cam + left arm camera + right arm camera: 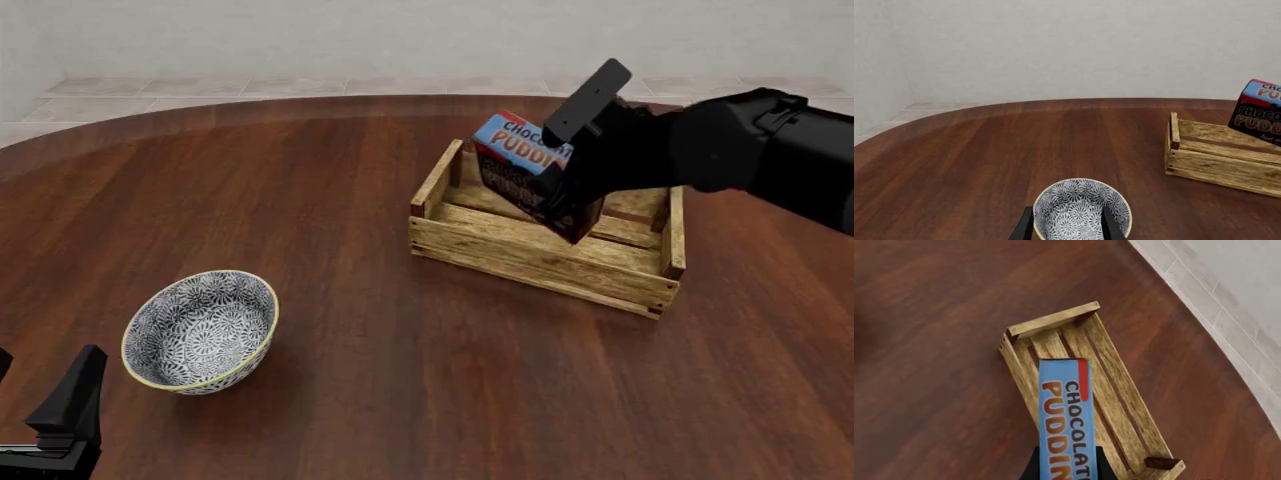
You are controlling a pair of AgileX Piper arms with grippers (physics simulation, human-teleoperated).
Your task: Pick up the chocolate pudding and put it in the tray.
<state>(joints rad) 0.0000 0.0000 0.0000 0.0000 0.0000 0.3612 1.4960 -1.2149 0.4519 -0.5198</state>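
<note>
1. Chocolate pudding (518, 160) – small carton, blue top band w/ red-white lettering, dark brown front. Held up off the slats, tilted, over the tray's interior toward its left end. In the front view its lower corner sits low inside the tray; contact w/ the slats can't be told.
2. Right gripper (571, 160) – jaws clamped on the chocolate pudding; one black finger (587, 100) sticks up past the carton's top edge. Right wrist view shows the carton's blue band (1066, 415) between both fingers, tray directly beneath.
3. Tray (534, 262) – light-wood slatted crate, low sides, raised end boards. Sits on the table, set at an angle to the table's near edge. Nothing else seen inside it besides the carton hanging over it.
4. Bowl (200, 330) – round, blue-grey pattern, yellowish rim; well left of the tray and nearer the camera, standing upright.
5. Left gripper (1067, 227) – low, nearer the camera than the bowl, well apart from the tray. Jaws spread, empty; in the left wrist view the bowl shows between the two fingers (1024, 227).
6. Table (400, 400) – dark reddish wood, curved far edge beyond the tray.
</note>
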